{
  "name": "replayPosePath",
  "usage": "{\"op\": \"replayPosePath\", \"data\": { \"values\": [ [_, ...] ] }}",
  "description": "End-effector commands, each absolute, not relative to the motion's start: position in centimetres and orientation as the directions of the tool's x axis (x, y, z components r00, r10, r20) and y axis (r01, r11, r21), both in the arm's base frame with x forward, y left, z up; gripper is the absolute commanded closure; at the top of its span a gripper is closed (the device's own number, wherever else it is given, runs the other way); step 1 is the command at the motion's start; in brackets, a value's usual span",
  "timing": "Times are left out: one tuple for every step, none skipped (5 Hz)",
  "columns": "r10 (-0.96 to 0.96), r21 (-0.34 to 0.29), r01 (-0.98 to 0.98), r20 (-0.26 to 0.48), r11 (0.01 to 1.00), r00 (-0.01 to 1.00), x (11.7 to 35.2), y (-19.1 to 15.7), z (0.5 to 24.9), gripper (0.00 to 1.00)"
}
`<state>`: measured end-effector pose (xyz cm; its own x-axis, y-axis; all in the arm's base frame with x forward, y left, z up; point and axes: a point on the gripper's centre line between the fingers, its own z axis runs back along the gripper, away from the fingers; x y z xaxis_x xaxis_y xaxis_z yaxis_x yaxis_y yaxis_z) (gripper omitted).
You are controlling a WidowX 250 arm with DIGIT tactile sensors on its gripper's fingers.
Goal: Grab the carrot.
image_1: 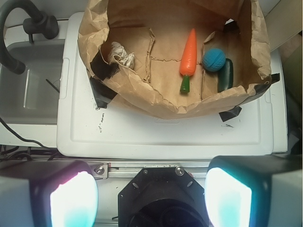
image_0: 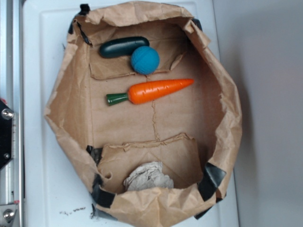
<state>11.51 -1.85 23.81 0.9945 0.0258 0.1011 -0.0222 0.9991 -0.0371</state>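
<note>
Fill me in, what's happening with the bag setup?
Nothing is held yet. The gripper is open and well back from the paper bag. Inside lies the carrot, apart from a blue ball that touches a dark green toy. Crumpled paper sits at the other end.

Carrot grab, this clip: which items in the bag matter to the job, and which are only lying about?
Belongs to the job:
carrot
gripper, open, outside the bag

Lying about:
blue ball
dark green cucumber toy
crumpled paper wad
brown paper bag holding them all
</note>
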Motion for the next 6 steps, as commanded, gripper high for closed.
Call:
{"op": "replayPosePath", "data": {
  "values": [
    [0.026,-0.037,-0.022,0.101,0.999,0.995,11.5,-1.8,23.8,0.00],
    [0.099,-0.060,-0.092,0.116,0.994,0.988,14.9,-2.5,24.8,0.00],
    [0.142,-0.054,-0.136,0.135,0.989,0.981,17.2,-2.7,25.1,0.00],
    [0.145,-0.034,-0.142,0.139,0.989,0.980,19.7,-2.2,25.0,0.00],
    [0.196,-0.008,-0.197,0.120,0.980,0.973,22.2,0.4,23.8,0.00],
    [0.196,-0.008,-0.197,0.120,0.980,0.973,22.2,0.4,23.8,0.00]
  ]
}}
